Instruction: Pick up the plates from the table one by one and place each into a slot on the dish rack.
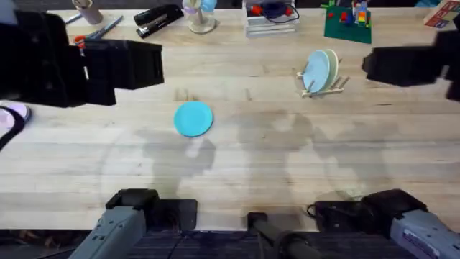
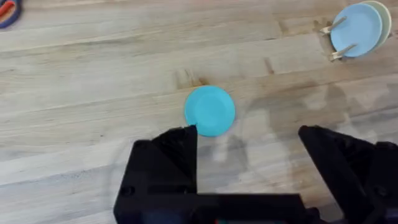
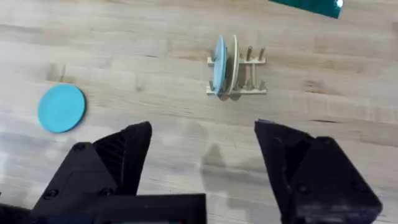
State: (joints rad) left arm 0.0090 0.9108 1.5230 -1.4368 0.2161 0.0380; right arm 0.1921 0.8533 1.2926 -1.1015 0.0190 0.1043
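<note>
We see the turquoise plate (image 2: pixel 210 110) lying flat on the table (image 2: pixel 93 74), face up, just ahead of our left gripper (image 2: pixel 249 155), whose fingers are spread wide with nothing between them. Our right gripper (image 3: pixel 202 155) is also spread and empty. Farther ahead of it, the dish rack (image 3: pixel 237 71) holds the cream plate (image 3: pixel 232 62) and a pale blue plate (image 3: pixel 219 62) upright on edge in neighbouring slots.

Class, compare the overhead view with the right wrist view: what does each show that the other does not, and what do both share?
Overhead alone: a stapler and the arms' bases along the bottom edge. Right wrist alone: the open right gripper. Both: the turquoise plate flat on the table, and the rack with its light-blue plate and cream plate.
</note>
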